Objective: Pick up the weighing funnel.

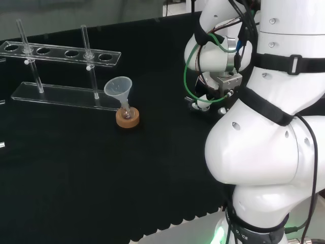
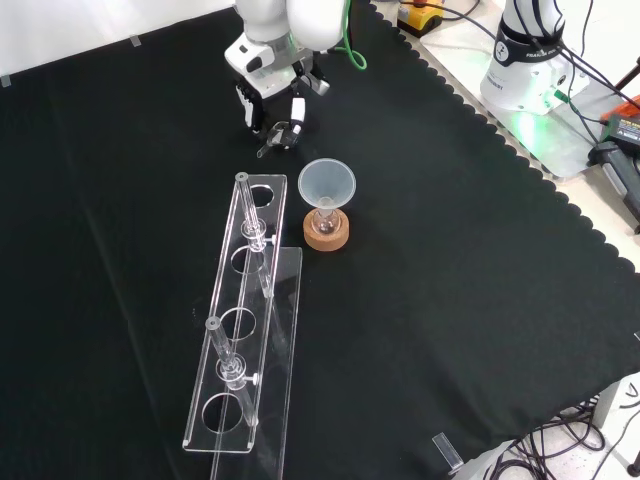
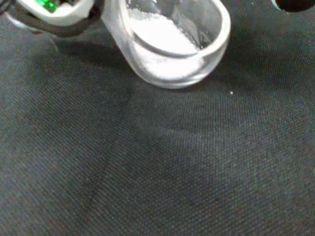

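The hand point(image 2: 272, 112) is positioned low over the desk point(image 2: 450, 300), at the top of the front view. Its fingers are curled on the weighing funnel point(image 3: 170, 46), which contains white powder. The funnel point(image 2: 326, 185) stands nearby on a cork ring point(image 2: 326, 237).

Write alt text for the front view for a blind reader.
The robot's hand hangs over the black cloth at the view's top. Below it stands a clear tube rack, with the funnel in a flask on a cork ring to its right.
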